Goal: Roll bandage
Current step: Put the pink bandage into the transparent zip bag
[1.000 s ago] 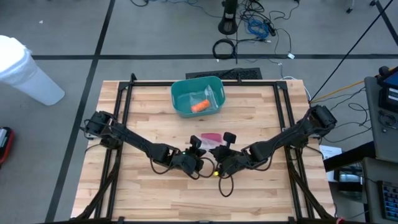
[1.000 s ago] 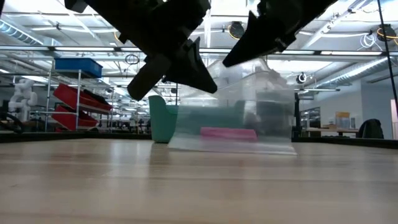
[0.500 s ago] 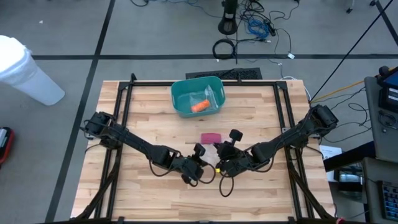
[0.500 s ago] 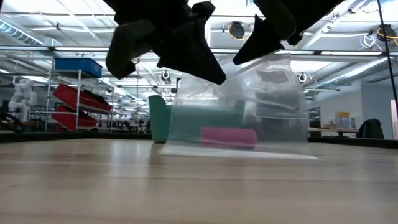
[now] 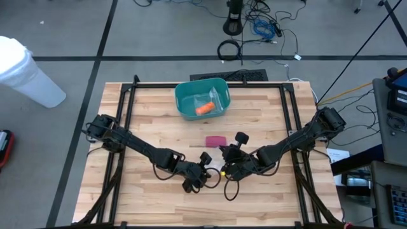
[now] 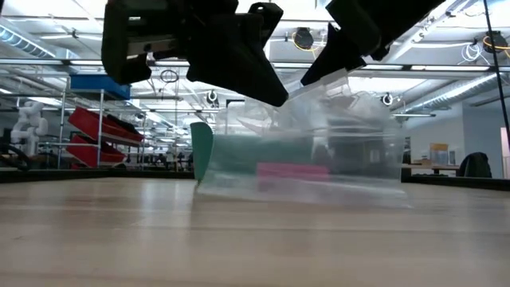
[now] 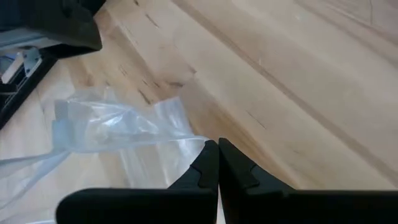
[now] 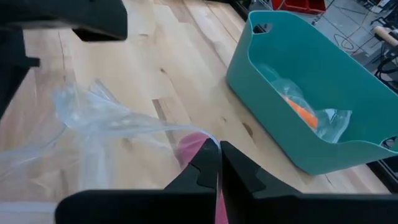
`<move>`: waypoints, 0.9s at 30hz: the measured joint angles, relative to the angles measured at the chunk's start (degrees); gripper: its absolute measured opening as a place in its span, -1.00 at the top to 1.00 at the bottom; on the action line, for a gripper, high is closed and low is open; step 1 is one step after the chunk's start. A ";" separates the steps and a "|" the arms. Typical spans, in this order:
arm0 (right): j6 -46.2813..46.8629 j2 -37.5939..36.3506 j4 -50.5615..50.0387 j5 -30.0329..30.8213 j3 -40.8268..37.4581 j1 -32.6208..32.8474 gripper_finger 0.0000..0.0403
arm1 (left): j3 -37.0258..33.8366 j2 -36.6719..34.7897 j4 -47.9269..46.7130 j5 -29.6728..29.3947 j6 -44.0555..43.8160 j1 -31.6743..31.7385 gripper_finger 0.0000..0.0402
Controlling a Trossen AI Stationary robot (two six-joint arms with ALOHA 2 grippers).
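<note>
Crinkly clear plastic bag [image 6: 307, 151], pink roll [image 5: 215, 140]

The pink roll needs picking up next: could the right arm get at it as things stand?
Probably not yet: the right gripper is shut on the clear bag, which it shares with the left gripper; the pink roll lies uncovered nearby.

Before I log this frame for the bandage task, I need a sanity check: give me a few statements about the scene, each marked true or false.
1. Both grippers are shut on the clear plastic bag. True: left gripper and right gripper each pinch it.
2. The pink bandage roll lies in the teal bin. False: it lies on the wooden table, apart from the bin.
3. The bin holds an orange item. True.
4. The left gripper is open. False: it is shut.
</note>
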 joint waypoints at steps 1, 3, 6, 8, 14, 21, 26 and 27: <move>0.00 0.00 -0.23 -0.31 0.00 -0.04 1.00 | 0.01 0.00 0.08 -0.20 -0.01 0.00 1.00; 0.00 0.00 -0.25 -1.04 0.00 -0.06 1.00 | 0.33 -0.02 -0.16 -2.69 -0.10 -0.07 1.00; 0.15 0.00 -0.57 -0.92 0.00 -0.10 1.00 | 0.95 -0.04 -0.10 -7.89 -3.50 -0.11 1.00; 0.15 0.00 -1.07 -0.96 0.00 -0.08 1.00 | 1.24 -0.04 -0.13 -9.34 -6.94 -0.11 0.98; -0.92 0.00 -4.70 -2.25 0.00 -0.10 1.00 | 3.31 -0.07 -0.10 -10.02 -11.99 -0.20 0.83; -2.28 0.79 -5.54 -2.43 0.00 -0.09 1.00 | 5.26 -0.92 -2.30 -12.23 -16.90 -0.59 0.65; -4.62 2.50 -5.32 -2.70 0.00 -0.07 1.00 | 5.89 -0.92 -3.12 -24.40 -20.77 -0.55 0.52; -5.07 2.77 -5.26 -2.71 0.00 0.01 1.00 | 5.90 -0.92 -3.34 -26.70 -20.97 -0.50 0.50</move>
